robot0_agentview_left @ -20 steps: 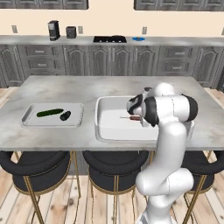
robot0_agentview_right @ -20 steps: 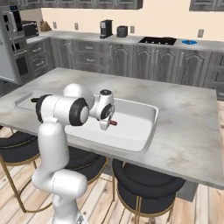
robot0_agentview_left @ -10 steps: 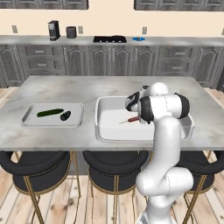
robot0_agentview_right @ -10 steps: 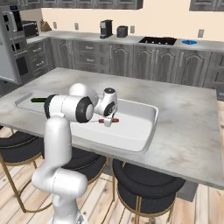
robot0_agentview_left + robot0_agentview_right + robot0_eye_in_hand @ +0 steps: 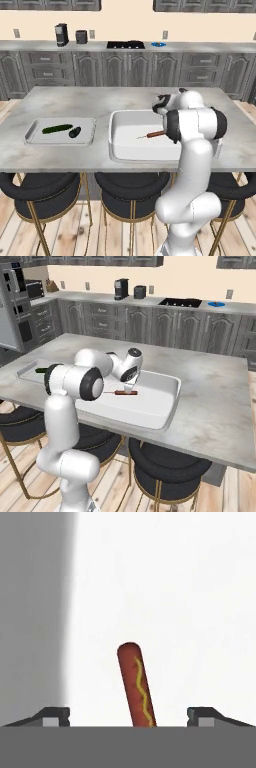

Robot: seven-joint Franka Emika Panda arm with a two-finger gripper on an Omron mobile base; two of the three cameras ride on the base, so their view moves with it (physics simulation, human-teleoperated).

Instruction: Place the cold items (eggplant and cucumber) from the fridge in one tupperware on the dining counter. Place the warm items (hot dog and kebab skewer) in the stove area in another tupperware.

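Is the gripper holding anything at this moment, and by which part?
Nothing: the gripper is open, fingers wide of the hot dog lying in the white tupperware.

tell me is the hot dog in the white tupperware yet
In. The hot dog lies on the white tupperware's floor, between the open gripper fingertips.

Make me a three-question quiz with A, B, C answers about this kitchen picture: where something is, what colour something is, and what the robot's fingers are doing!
1. Where does the cucumber lie?
A. In the left tupperware
B. On a stool
C. On the stove

2. What colour is the squiggle on the hot dog?
A. Blue
B. Yellow
C. White

3. How are the gripper's fingers?
A. Shut on the cucumber
B. Shut on a cup
C. Spread apart, hot dog between them

Answers:
1 A, it rests beside the eggplant in that container.
2 B, the hand view shows a yellow line.
3 C, the tips stand wide on either side.
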